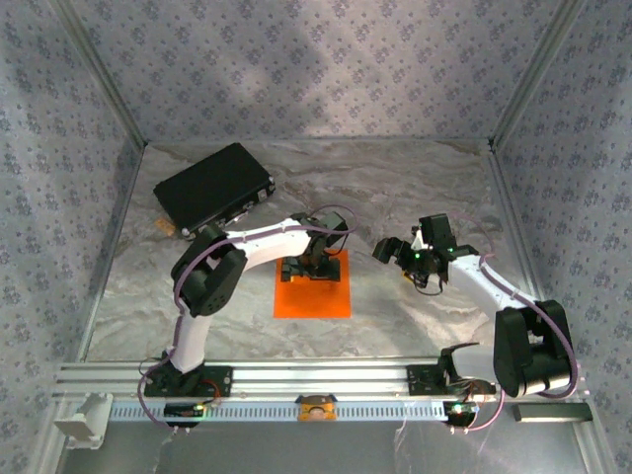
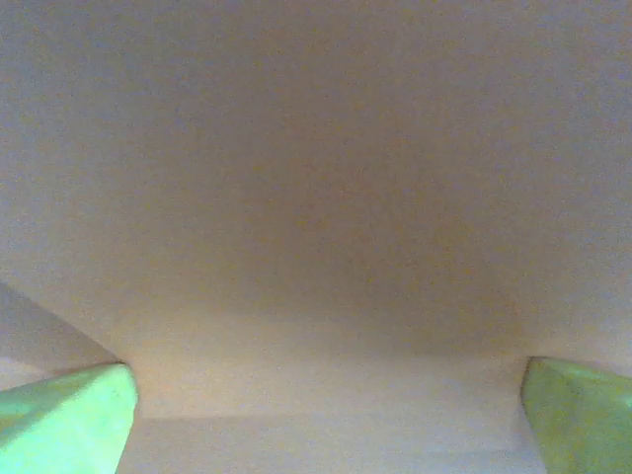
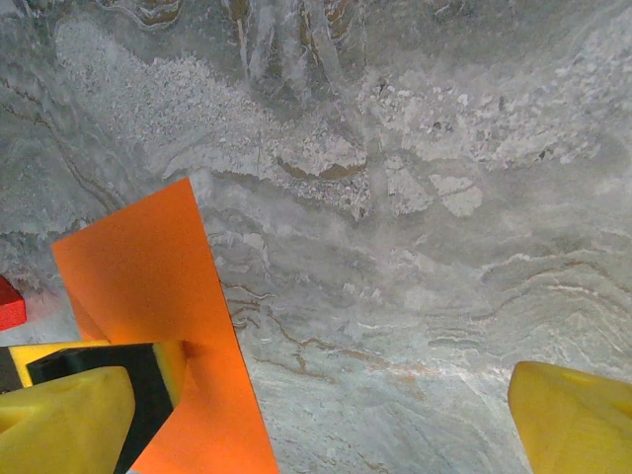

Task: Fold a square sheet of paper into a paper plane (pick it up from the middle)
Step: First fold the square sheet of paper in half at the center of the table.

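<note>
The square sheet of paper (image 1: 314, 294) is bright orange and lies flat on the marbled table, in the middle. My left gripper (image 1: 310, 267) points down onto its far half. In the left wrist view its green-tinted fingertips (image 2: 69, 420) stand wide apart, right over a blurred pale surface, with nothing between them. My right gripper (image 1: 392, 253) hangs open to the right of the sheet, above bare table. In the right wrist view the sheet (image 3: 148, 286) lies by its left yellow fingertip (image 3: 59, 425), apart from the right one. The paper plane is out of view.
A black case (image 1: 214, 185) lies at the back left. A small red block (image 3: 8, 302) shows at the left edge of the right wrist view. Patterned walls and metal posts close in the table (image 1: 415, 188). A slotted rail (image 1: 326, 377) runs along the near edge.
</note>
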Controlling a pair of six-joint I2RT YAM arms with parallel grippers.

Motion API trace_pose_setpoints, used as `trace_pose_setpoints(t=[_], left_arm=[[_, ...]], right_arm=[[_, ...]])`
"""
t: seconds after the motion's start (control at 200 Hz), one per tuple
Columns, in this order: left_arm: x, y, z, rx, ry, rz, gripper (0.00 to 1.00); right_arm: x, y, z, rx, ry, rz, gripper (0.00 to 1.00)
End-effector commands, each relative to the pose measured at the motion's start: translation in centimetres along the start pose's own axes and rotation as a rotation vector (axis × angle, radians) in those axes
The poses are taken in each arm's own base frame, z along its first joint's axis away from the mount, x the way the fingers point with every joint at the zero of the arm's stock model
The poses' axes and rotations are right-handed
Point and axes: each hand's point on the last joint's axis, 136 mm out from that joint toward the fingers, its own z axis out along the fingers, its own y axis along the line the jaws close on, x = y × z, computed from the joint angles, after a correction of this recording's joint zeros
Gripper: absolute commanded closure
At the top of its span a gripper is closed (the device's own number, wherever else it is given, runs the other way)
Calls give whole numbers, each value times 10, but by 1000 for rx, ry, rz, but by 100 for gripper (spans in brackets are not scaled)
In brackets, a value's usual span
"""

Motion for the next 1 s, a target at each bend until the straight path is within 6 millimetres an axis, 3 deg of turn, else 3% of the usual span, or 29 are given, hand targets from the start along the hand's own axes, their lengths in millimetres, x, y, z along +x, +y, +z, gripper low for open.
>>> trace_pose_setpoints(t=[0.0,0.265,0.999], left_arm=[[14,9,17,-42,51,-5,0],[21,11,29,-50,82,1,0],[17,10,24,-48,67,1,4]], right_arm=[[-4,5,-4,1,0,-11,1],[-4,6,-5,-2,0,-14,1],[-7,9,-9,-16,-27,-20,1]])
